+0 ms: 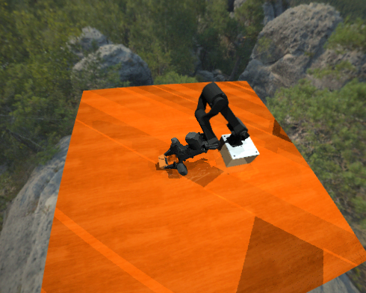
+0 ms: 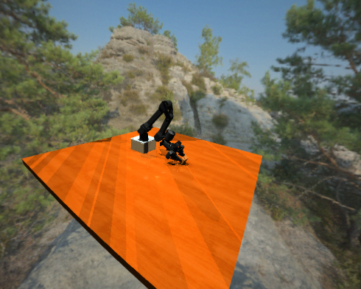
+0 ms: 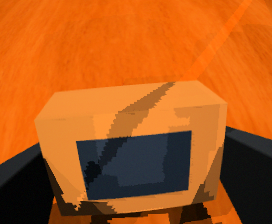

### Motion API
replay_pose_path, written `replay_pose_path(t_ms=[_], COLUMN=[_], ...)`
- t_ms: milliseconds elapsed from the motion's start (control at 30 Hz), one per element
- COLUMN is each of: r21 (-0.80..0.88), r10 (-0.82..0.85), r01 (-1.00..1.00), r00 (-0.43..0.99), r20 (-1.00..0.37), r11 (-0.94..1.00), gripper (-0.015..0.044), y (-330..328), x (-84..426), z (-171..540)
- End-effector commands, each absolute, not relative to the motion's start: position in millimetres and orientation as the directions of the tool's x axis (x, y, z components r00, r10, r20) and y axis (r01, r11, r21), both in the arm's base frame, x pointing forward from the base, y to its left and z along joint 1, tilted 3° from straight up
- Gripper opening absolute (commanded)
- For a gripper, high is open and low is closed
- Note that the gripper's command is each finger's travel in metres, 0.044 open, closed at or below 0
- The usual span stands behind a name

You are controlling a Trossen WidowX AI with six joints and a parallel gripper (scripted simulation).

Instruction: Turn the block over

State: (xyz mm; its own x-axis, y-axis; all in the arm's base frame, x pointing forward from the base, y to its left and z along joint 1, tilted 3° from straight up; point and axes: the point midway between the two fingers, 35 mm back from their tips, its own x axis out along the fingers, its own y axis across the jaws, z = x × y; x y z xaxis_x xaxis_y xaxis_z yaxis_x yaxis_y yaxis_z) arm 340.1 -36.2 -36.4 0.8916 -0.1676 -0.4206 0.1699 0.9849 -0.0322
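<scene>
The block (image 1: 162,161) (image 2: 186,160) (image 3: 137,125) is taken as the landmark. It is gripped between the 2 fingers of the hand (image 1: 166,161) (image 2: 184,161) (image 3: 136,167), which are spread fairly wide by its width, 1 at each end of its long axis. That axis runs across the hand, from finger to finger, and this is the relation on which the coming turn depends: the block can be tipped about it by a pitch of the wrist. The marked side, with its dark rectangle, is turned back toward the wrist camera. In the exterior view the hand is seen reaching down to the block at a slant, close over the desk (image 1: 145,224) (image 2: 154,206) (image 3: 112,40); whether the desk is touched by a lower edge cannot be told. The white base (image 1: 240,151) (image 2: 138,144) stands well apart from the block, on the arm's side. The turn is judged to be partly made. More pitch is probably needed before release, since an early opening could let the block fall back marked side up.
</scene>
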Motion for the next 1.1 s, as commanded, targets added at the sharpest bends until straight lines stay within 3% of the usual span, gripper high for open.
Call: replay_pose_path(t_ms=[0,533,1067], r21=[-0.039,-0.039,-0.039], r10=[-0.174,-0.174,-0.174], r01=[0.174,0.174,0.174], r00=[0.892,0.892,0.892], r20=[-0.417,-0.417,-0.417], r11=[0.984,0.984,0.984], gripper=[0.0026,0.044,0.044], y=[-37.1,-37.1,-37.1], x=[339.9,339.9,339.9], z=[-35.7,-35.7,-35.7])
